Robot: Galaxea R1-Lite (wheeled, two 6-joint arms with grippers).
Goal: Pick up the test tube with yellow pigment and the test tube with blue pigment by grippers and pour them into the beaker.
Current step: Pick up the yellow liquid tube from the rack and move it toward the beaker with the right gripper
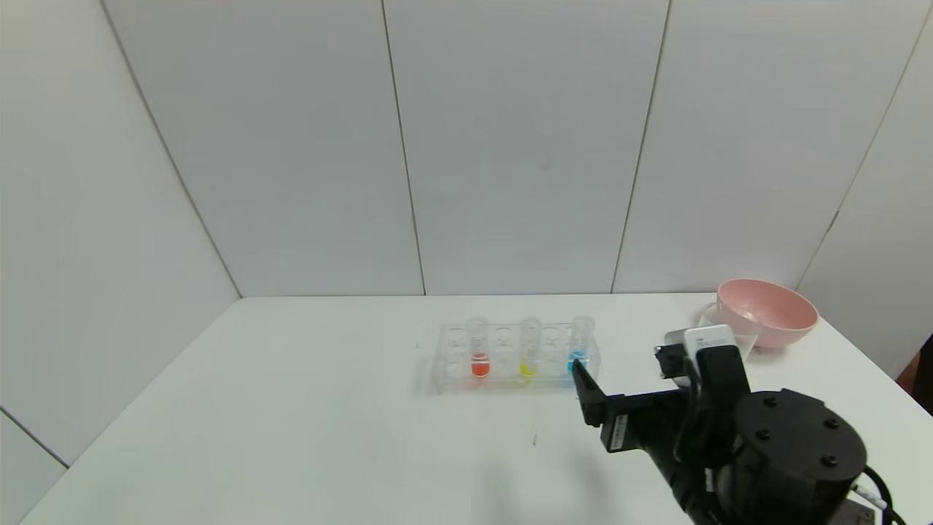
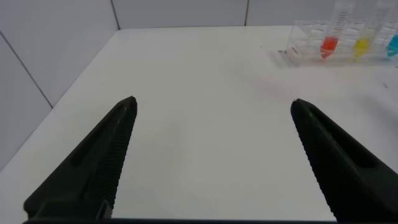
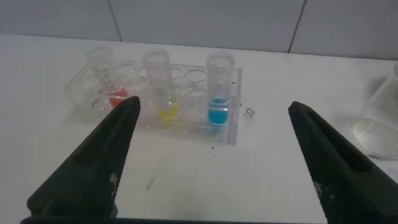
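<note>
The test tube with yellow pigment point(image 1: 530, 351) and the test tube with blue pigment point(image 1: 579, 345) stand upright in a clear rack point(image 1: 455, 359) at mid-table, with an orange-red tube point(image 1: 479, 351) to their left. My right gripper point(image 1: 623, 375) is open and empty, just in front and to the right of the rack. In the right wrist view point(image 3: 214, 106) the yellow tube point(image 3: 160, 84) and blue tube point(image 3: 219, 90) stand just beyond its fingertips. The beaker point(image 3: 379, 118) is to the right, mostly hidden behind the right arm in the head view point(image 1: 746, 343). My left gripper point(image 2: 213, 102) is open over bare table, out of the head view.
A pink bowl point(image 1: 765, 312) sits at the back right beside the beaker. White walls close the table at the back and both sides. In the left wrist view the rack point(image 2: 336, 40) is far off.
</note>
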